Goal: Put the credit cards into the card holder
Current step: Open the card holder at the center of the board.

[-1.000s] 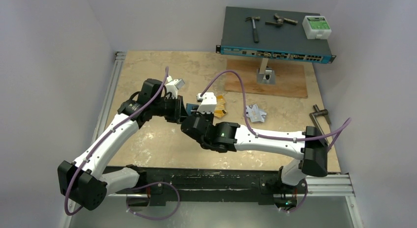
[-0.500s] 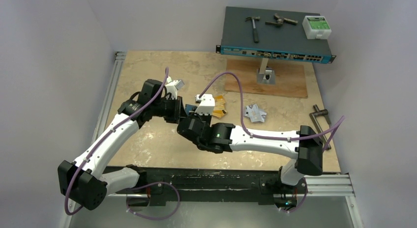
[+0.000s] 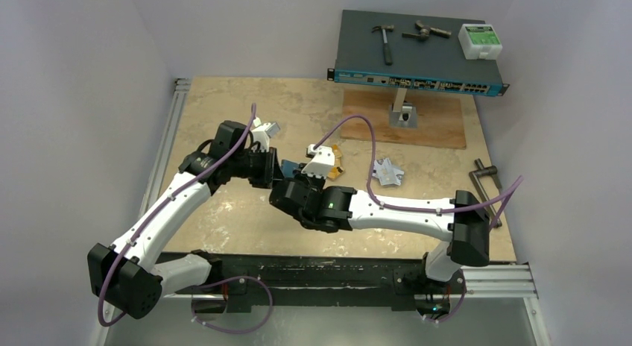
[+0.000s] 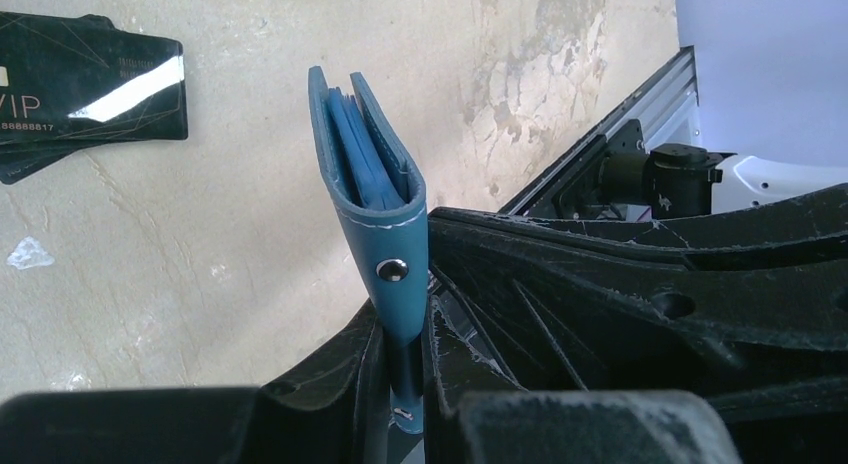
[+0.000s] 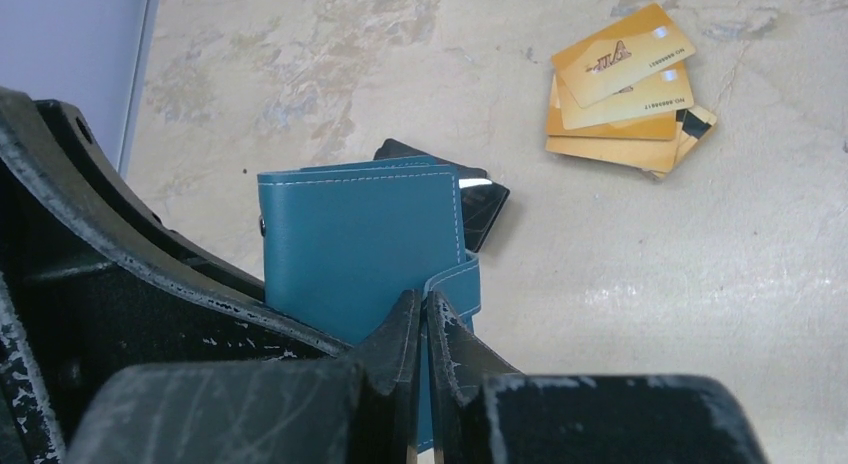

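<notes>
The teal card holder stands on edge in my left gripper, which is shut on its lower part; paler pockets show inside. In the right wrist view the card holder faces me and my right gripper is shut on its snap tab. Both grippers meet at the holder at table centre-left. Black cards lie on the table behind it. Orange-gold cards lie fanned to the right, partly hidden in the top view. Silver-white cards lie further right.
A network switch at the back carries a hammer and a white box. A wooden board with a metal bracket lies in front of it. A metal tool lies at the right edge.
My right wrist has turned at the card holder, now covering more of the orange-gold cards. The left arm has stayed in place with the holder.
</notes>
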